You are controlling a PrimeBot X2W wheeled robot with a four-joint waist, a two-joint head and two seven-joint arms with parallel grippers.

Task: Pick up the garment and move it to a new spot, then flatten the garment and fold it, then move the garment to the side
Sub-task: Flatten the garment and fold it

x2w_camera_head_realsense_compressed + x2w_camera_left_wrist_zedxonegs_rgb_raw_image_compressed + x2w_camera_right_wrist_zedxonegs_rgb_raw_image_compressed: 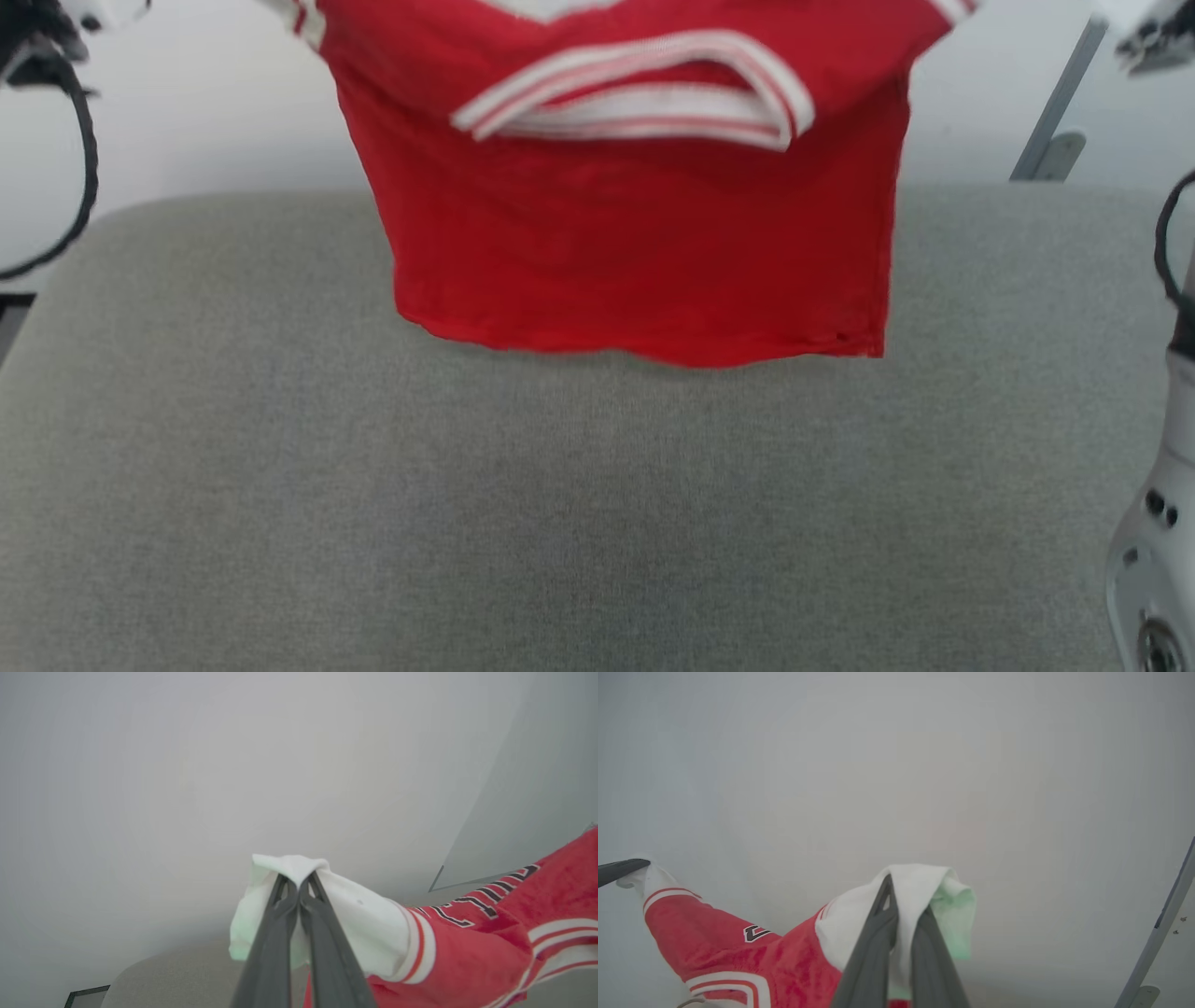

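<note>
Garment [635, 233] was airborne, strung between both arms over the grey pad [280, 485]. It hung right way up in the head cam's framing: collar trim sagged open mid-panel and the hem was lowest. The hem was just over the pad or brushing it; I couldn't tell which.

Left gripper [299, 884] was clamped tight on the end of one white sleeve [364, 924], with cloth bunched over the tips. Right gripper [903, 905] did the same on the other sleeve [850, 924], fingers pinched together with fabric wrapped around them. The lettering showed in the wrist cams, so I'd guess the print faced away from the head cam.

Likely step: carrying it to the new spot, with lay-down next.

Risks from here:
- Both grips sat at the sleeve ends. The full shirt weight hung off small pinches, so a jerk or fast swing could pull one sleeve free and drop that side.
- If the hem dragged on the pad during travel, it could tuck under and bunch, costing extra flattening.
- Spread looked slack in the middle. Lowered like that, the collar area would probably land creased.
- Uneven arm heights would lay it skewed.
</note>
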